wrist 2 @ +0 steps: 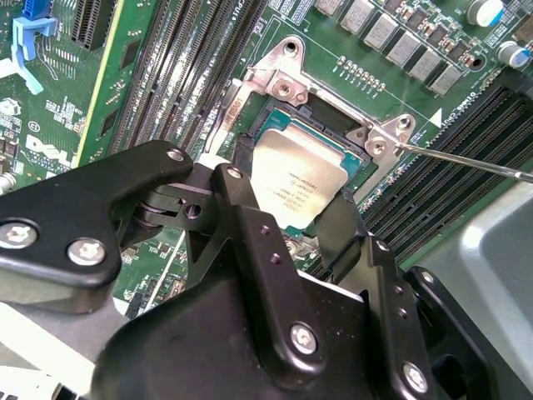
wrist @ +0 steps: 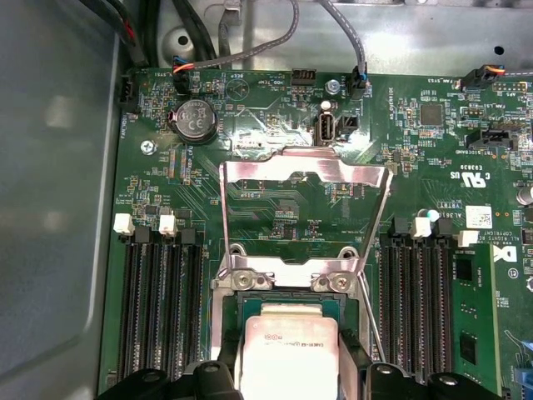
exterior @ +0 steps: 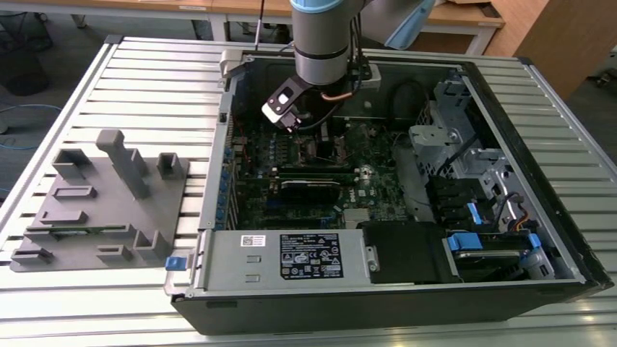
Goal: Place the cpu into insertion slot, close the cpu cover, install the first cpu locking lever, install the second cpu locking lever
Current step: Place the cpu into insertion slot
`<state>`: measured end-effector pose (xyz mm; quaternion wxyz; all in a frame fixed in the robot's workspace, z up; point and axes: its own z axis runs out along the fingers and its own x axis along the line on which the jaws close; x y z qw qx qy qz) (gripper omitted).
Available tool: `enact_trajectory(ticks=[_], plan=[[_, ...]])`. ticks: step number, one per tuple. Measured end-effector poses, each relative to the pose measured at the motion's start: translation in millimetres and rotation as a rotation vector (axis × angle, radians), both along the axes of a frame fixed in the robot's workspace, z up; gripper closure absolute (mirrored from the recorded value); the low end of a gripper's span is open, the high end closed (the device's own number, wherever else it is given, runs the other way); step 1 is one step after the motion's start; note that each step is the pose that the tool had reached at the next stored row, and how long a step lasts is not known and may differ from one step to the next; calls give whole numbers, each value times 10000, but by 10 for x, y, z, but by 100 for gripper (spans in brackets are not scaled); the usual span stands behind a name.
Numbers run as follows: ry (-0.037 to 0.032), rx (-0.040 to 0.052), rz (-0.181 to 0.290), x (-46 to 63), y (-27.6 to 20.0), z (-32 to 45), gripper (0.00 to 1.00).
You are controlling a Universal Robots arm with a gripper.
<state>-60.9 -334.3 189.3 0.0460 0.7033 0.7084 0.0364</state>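
The cpu [wrist: 287, 354] has a silver-grey top and sits in or just above the insertion slot [wrist 2: 321, 133]; in the second wrist view the cpu [wrist 2: 300, 179] lies inside the black socket rim. My gripper [wrist: 289, 371] has its black fingers [wrist 2: 237, 196] pressed against two opposite sides of the chip. The cpu cover [wrist: 304, 171] is a silvery frame folded back, open, behind the socket. A thin wire locking lever [wrist 2: 466, 162] stands free beside the socket. In the exterior view my gripper [exterior: 313, 137] reaches down into the open computer case.
Rows of black memory slots [wrist: 162, 308] flank the socket on both sides. Cables [wrist: 250, 42] hang along the case wall behind the board. A grey fixture block [exterior: 97, 195] stands on the table at the exterior view's left. The power supply [exterior: 289, 253] fills the near part of the case.
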Motion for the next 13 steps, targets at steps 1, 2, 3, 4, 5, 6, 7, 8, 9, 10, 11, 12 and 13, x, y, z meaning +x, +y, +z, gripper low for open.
enact_trajectory(ticks=[1, 2, 3, 4, 5, 6, 7, 8, 9, 10, 11, 12, 13], plan=[[-6, 6, 0, 1, 2, -3, 45], [-19, 26, 0, 4, 5, -9, 45], [-15, 21, 0, 3, 4, -9, 40], [-9, 18, 0, 3, 4, -7, 34], [-4, 9, 0, 2, 3, -4, 34], [-2, 5, 0, 1, 2, -3, 34], [-2, 4, -1, 1, 2, -3, 27], [-2, 4, -1, 1, 2, -3, 27], [-2, 3, -1, 1, 2, -3, 27], [-2, 4, -1, 1, 2, -3, 27], [-2, 3, -1, 1, 2, -3, 27], [-2, 4, -1, 1, 2, -3, 27], [-3, 5, -1, 1, 2, 0, 27]])
